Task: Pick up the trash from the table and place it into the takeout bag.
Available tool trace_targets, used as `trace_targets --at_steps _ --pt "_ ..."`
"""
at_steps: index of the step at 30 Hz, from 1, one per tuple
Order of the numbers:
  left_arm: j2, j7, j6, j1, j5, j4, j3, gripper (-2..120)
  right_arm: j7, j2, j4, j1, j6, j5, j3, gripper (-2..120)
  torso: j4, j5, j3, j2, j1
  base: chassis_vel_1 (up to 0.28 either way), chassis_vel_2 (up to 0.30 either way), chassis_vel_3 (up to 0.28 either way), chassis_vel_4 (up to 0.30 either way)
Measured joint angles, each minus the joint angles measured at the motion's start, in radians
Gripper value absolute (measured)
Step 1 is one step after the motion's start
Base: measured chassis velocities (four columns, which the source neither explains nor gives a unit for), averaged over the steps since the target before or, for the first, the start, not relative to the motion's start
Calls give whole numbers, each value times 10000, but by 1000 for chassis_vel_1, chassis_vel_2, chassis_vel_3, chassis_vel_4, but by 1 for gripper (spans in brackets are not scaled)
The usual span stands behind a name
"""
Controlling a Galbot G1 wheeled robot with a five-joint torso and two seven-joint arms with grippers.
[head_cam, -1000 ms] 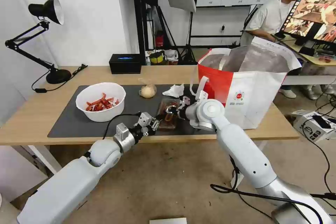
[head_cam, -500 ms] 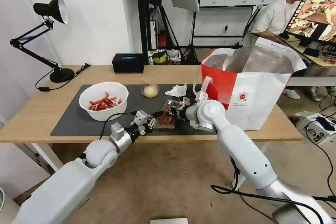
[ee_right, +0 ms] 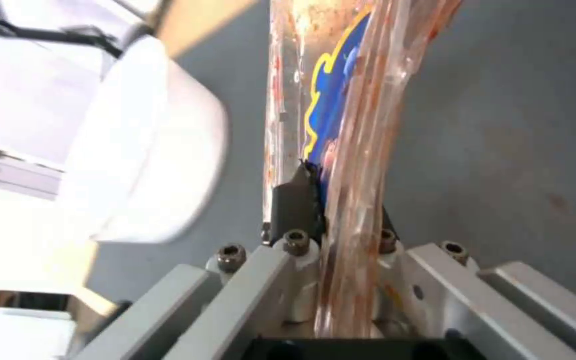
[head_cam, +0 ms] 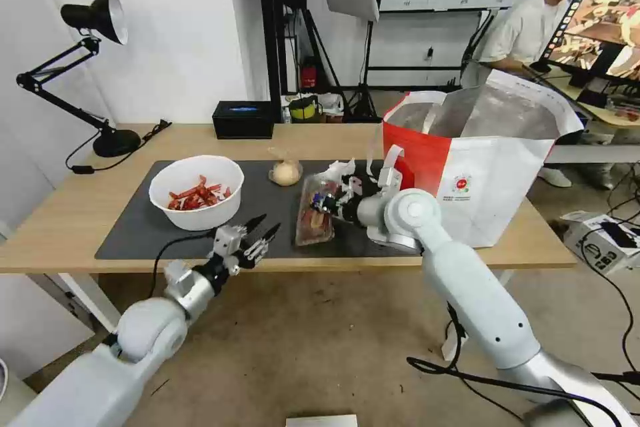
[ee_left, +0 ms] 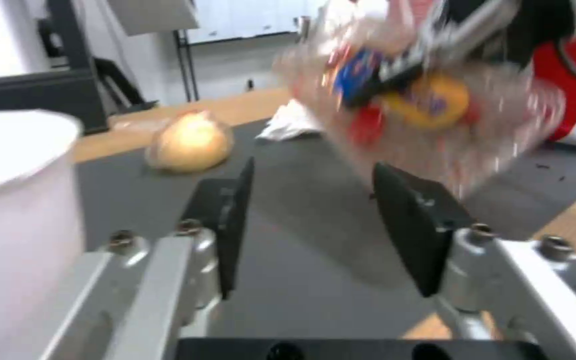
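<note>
Right tool (head_cam: 325,203) pinches the plastic tray (head_cam: 315,217) by one edge – tilted, off the worktop (head_cam: 80,203).
It could slip or spill scraps before reaching the bag (head_cam: 477,167) behind; left tool (head_cam: 257,239) gapes empty, nearby.

The left arm reaches up from the lower left of the head view, its left gripper (head_cam: 260,232) spread open and empty. The right arm bends in from the lower right, its right gripper (head_cam: 325,202) clamped at centre frame, wrist turned leftward.
</note>
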Motion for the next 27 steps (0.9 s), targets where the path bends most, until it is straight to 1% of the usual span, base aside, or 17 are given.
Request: trace_targets --at_steps 1,2,3,4,6,7,9,11,12,14,15,16,17,21,23,25,27 --pt "-55 0 -31 295 23 -106 -246 67 -176 -11 115 21 97 -82 39 0 0 -1 0 0 0 0 0 0 0" --pt "-97 0 -41 491 35 -184 -420 70 -348 -24 224 41 191 -174 80 0 1 0 -1 0 0 0 0 0 0" --pt "-97 0 -41 491 35 -184 -420 70 -348 -24 224 41 191 -174 80 0 1 0 -1 0 0 0 0 0 0" --pt "-158 -1 -62 744 53 -291 -634 77 -665 -42 377 58 340 -323 152 0 0 1 -1 0 0 0 0 0 0" --pt "-189 -2 -79 868 62 -342 -732 80 -915 -56 488 75 449 -437 211 0 0 1 -1 2 0 0 0 0 0" --pt "-255 -8 -120 1142 82 -442 -939 87 -1370 -75 719 150 730 -624 331 0 -1 1 -1 2 -1 0 0 0 0" --pt "-337 -17 -166 1415 131 -550 -1135 95 -1663 -77 1017 345 1191 -749 495 0 1 1 -1 2 -1 0 0 0 0" --pt "-345 -18 -171 1438 138 -560 -1150 96 -1673 -76 1043 368 1241 -761 512 0 1 1 -2 2 -2 0 0 0 0" --pt "-417 -30 -213 1620 197 -620 -1255 99 -1639 -74 1221 554 1736 -855 624 0 1 0 -2 2 -1 0 0 0 0" --pt "-437 -33 -222 1666 214 -635 -1285 99 -1572 -74 1287 642 1923 -888 678 0 0 0 -2 2 -1 0 0 0 0" --pt "-501 -42 -249 1831 260 -716 -1388 100 -1110 -75 1460 963 2568 -969 893 0 1 1 -2 2 -1 0 0 0 0" --pt "-508 -48 -252 1865 264 -736 -1411 100 -906 -86 1499 1063 2753 -1011 975 0 1 0 -2 2 -1 0 0 0 0" --pt "-512 -72 -256 1913 268 -784 -1455 100 -425 -155 1563 1269 3144 -1247 1158 0 1 1 -2 3 -2 0 0 0 0" --pt "-505 -87 -258 1921 268 -814 -1467 100 39 -301 1595 1424 3463 -1640 1354 0 1 1 -2 3 -1 0 0 0 0" --pt "-486 -127 -258 1877 264 -831 -1425 100 477 -742 1603 1512 3705 -2444 1663 0 0 3 -1 3 -1 0 0 0 0" --pt "-482 -138 -258 1864 263 -834 -1401 100 530 -860 1601 1512 3733 -2596 1727 0 0 3 -2 3 -1 0 0 0 0" --pt "-438 -227 -258 1783 259 -842 -1262 100 813 -1477 1632 1412 3770 -2977 2084 0 0 4 -1 4 -1 0 0 0 0"
